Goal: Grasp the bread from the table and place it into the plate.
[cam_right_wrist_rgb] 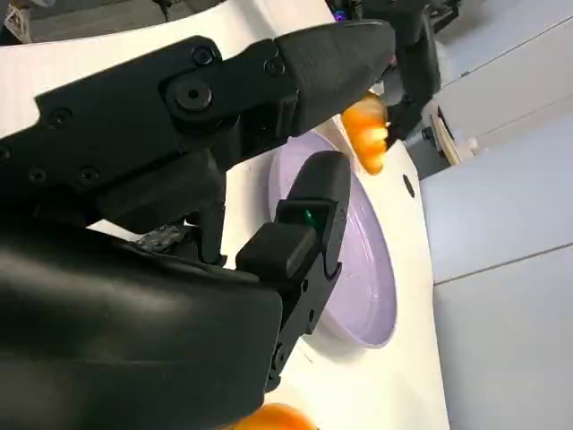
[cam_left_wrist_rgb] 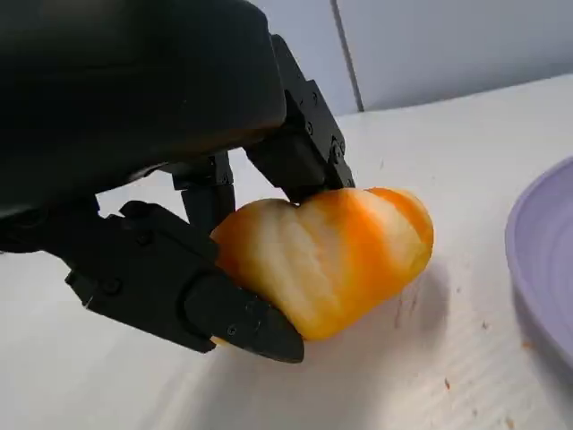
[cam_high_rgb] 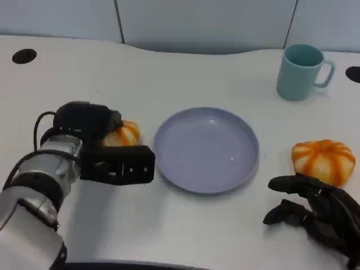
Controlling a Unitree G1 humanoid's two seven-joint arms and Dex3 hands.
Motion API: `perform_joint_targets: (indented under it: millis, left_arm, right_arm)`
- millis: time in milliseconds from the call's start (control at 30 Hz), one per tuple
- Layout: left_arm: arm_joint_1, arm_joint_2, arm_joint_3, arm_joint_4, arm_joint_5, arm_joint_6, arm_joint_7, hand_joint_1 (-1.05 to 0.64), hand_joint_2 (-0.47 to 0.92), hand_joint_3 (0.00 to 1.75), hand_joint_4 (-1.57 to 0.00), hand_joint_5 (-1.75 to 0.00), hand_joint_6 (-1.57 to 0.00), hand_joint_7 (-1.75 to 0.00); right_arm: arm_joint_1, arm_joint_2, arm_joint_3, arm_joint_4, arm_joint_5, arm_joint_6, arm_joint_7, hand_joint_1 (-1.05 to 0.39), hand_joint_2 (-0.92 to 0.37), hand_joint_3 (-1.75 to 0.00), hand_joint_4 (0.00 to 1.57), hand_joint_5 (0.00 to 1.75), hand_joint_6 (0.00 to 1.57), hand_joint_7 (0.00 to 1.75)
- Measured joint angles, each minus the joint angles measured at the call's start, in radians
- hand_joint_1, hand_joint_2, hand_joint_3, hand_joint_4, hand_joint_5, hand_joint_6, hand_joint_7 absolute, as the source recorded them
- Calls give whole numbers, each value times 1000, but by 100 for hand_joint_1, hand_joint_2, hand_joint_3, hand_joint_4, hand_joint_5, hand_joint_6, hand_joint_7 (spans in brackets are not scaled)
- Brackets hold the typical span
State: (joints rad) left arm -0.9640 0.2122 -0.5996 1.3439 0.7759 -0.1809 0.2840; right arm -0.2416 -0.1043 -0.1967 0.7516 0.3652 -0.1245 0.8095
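Bread (cam_left_wrist_rgb: 331, 255) is a glossy orange-and-white ribbed bun. Left hand (cam_high_rgb: 104, 149) grips it beside the plate (cam_high_rgb: 207, 150), seemingly just off the table. Right hand (cam_high_rgb: 315, 211) rests empty, fingers apart.

No text, label, brand, number or sign is showing legibly on anything in these pictures, neither on the hands nor on the tableware.

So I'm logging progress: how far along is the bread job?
Nothing is placed yet: the plate holds no bread. In hand: the left hand grips one bread beside the plate. Left: carry it over and release. The right hand rests open near the other bread.
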Motion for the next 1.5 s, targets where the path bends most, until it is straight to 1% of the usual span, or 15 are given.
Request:
perform_joint_targets:
  millis: [67,133,233,300,333,367,400,433,500,567,633,700,767,833,1500]
  left_arm:
    - [-11,6,2,-5,-1,-14,0,-31,92,33,-62,-169,-59,-138]
    - [-20,11,5,-9,-2,-25,-1,-32,92,32,-65,-172,-59,-138]
    - [-29,13,9,-10,-3,-29,-1,-29,92,19,-69,-162,-82,-66]
    - [-38,13,13,-11,-3,-35,-1,-27,92,19,-69,-149,-89,-53]
    - [-45,13,14,-12,-3,-38,-1,-26,92,18,-69,-154,-92,-55]
    - [-53,13,16,-14,-3,-42,0,-24,92,16,-68,-166,-82,-93]
    - [-58,13,17,-17,-3,-44,0,-22,92,15,-68,-170,-77,-109]
    - [-63,13,19,-19,-3,-46,0,-21,92,17,-69,-172,-74,-117]
    - [-74,12,25,-22,-4,-49,1,-22,91,14,-71,-174,-76,-108]
    - [-83,10,31,-28,-6,-51,4,-21,91,17,-76,-175,-61,-154]
    - [-87,8,40,-32,-17,-65,15,-20,92,21,-78,-175,-58,-170]
    - [-87,3,54,-36,-31,-87,21,-19,92,30,-81,-175,-60,-174]
    - [-86,-2,58,-39,-37,-110,26,-20,77,69,-84,-175,-63,-174]
    - [-87,-7,60,-43,-38,-135,33,-21,70,81,-85,-175,-63,-175]
    - [-107,-115,14,-55,-22,-184,34,-20,61,91,-90,-175,-68,-175]
  right_arm:
    - [0,0,0,0,0,1,-2,-39,-92,-10,63,111,73,68]
    - [-3,0,1,3,0,2,-1,-39,-92,-10,63,112,73,68]
    - [-7,0,0,9,0,0,-2,-39,-92,-9,63,113,73,68]
    - [-11,0,0,16,0,-5,-1,-38,-92,-10,63,113,73,68]
    - [-13,-1,-1,21,0,-8,1,-39,-92,-10,64,113,73,68]
    - [-17,-1,-1,28,1,-12,5,-39,-92,-11,64,112,72,68]
    - [-21,-1,-2,37,1,-19,9,-39,-92,-11,64,112,72,67]
    - [-24,-1,-3,45,1,-26,12,-40,-92,-10,64,112,73,67]
    - [-31,-1,-5,63,2,-40,20,-41,-92,-8,65,112,73,67]
    - [-38,-1,-10,77,2,-43,25,-41,-92,-8,65,111,74,67]
    - [-45,-1,-13,91,3,-50,27,-40,-92,-9,65,110,74,67]
    - [-51,-1,-16,103,2,-58,27,-40,-92,-9,66,109,75,65]
    - [-56,-1,-18,112,2,-62,27,-40,-92,-9,67,108,76,64]
    - [-59,-1,-20,120,2,-69,29,-40,-92,-9,67,107,77,63]
    - [-65,6,-18,115,-4,-66,5,-39,-92,-7,68,108,78,63]
